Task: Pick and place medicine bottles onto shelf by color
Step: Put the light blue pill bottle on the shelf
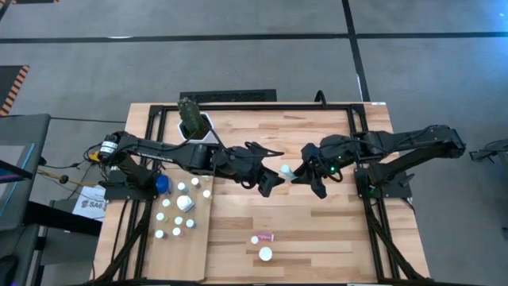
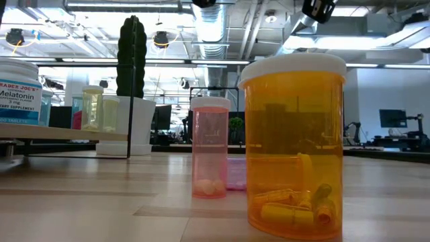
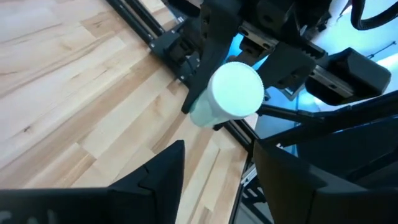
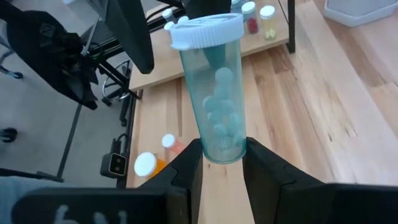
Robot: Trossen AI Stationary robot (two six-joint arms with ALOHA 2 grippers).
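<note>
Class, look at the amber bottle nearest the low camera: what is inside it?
The amber bottle holds several yellow capsules piled at its bottom, under a white cap. Their number cannot be told, since they overlap.

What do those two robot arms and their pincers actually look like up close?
Both arms are black and jointed, built from slim tube-like segments. The left arm has black cables looping along it and a yellow-orange fitting near its base. The right arm shows small green lights near its wrist. Each ends in two flat, dark, blocky fingers.
</note>
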